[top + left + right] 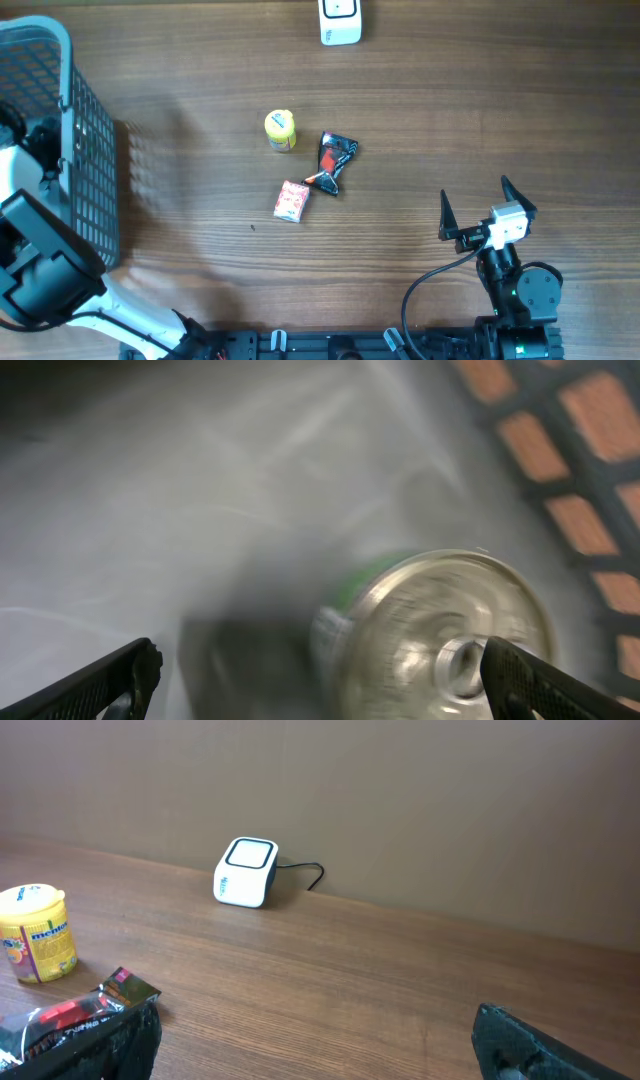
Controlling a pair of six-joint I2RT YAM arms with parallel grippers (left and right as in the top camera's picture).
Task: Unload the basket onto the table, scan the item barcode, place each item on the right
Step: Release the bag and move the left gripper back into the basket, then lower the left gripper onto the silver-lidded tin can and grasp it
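Observation:
The left wrist view is blurred. A can [430,635] with a green side and a silver end lies on the pale floor of the basket [590,420]. My left gripper [320,690] is open just above it, and the can sits toward the right fingertip [550,680], untouched as far as I can tell. The white scanner [340,20] [245,872] stands at the table's far edge. My right gripper [487,208] [325,1055] hovers open over bare wood at the front right, holding nothing.
The grey plastic basket [85,130] stands at the left edge with my left arm [40,260] reaching into it. A yellow jar [280,130] [35,932], a black packet [335,160] [70,1015] and a pink box [292,200] lie mid-table.

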